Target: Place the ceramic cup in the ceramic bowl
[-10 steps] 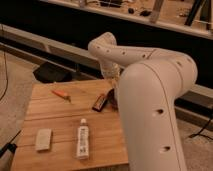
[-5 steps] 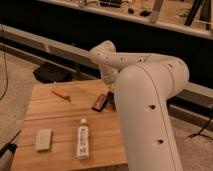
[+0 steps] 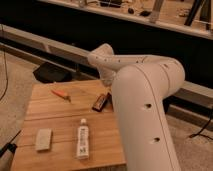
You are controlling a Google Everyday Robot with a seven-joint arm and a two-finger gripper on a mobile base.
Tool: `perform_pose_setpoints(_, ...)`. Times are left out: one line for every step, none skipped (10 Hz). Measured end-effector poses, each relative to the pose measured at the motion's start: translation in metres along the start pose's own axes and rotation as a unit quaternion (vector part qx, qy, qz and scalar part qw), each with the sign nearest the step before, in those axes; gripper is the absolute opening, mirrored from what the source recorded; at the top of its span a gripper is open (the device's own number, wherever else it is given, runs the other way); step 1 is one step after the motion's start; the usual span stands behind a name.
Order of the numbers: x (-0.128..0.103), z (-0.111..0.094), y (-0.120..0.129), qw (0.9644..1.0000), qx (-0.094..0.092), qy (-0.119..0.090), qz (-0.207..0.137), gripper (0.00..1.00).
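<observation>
The arm (image 3: 145,105) has moved down since a moment ago, covering about the same part of the table (image 3: 65,127); the gripper, cup and bowl are all hidden behind it. Bottle (image 3: 82,141), dark block (image 3: 101,102), orange tool (image 3: 60,93) and sponge (image 3: 43,139) lie unmoved.

end effector, ceramic cup, ceramic bowl all hidden behind arm (image 3: 142,105); table (image 3: 60,117) right side covered
</observation>
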State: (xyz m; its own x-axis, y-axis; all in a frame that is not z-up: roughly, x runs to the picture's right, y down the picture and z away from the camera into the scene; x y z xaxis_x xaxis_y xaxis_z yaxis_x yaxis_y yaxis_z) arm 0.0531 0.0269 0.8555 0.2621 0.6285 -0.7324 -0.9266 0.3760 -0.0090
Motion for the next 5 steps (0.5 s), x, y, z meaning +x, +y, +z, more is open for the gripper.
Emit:
perform_pose_setpoints(-0.0005,-0.0009,0.0012,1.0000,0.002,-0.001,-0.003,0.69)
perform_pose_setpoints(-0.0008,-0.0021,0.0026,1.0000,0.002,-0.003,-0.004,0.77)
perform_pose_setpoints(-0.0011,-0.0032,0.0042,1.0000,0.001,-0.005,-0.006,0.80)
perform_pose_setpoints(-0.0010,-0.0039,0.0049,1.0000,0.000,-0.007,-0.006,0.80)
perform_pose_setpoints(-0.0005,-0.0046,0.0048,1.0000,0.001,-0.008,-0.006,0.80)
